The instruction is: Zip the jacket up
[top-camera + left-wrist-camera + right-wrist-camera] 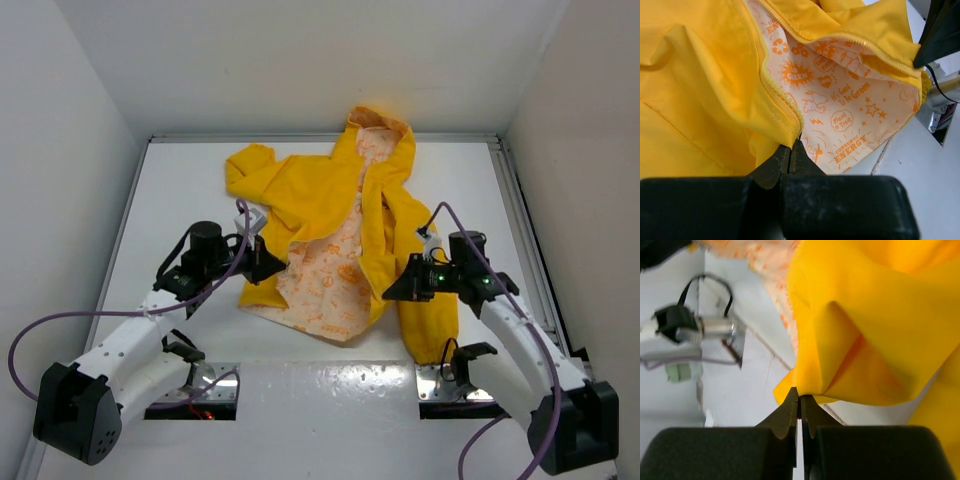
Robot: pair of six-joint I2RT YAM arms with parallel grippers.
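The yellow jacket [300, 190] lies open on the white table, hood at the back, its white orange-printed lining [325, 275] showing. My left gripper [272, 266] is shut on the bottom corner of the left front panel, right at the yellow zipper tape [782, 107]. My right gripper [397, 290] is shut on the lower edge of the right front panel [865, 330]. In the left wrist view the other zipper edge [840, 42] runs across the top, apart from the one I hold.
White walls enclose the table on three sides. A metal rail [520, 215] runs along the right edge. The right sleeve [430, 325] hangs toward the near edge beside the right arm's base. Purple cables loop from both arms.
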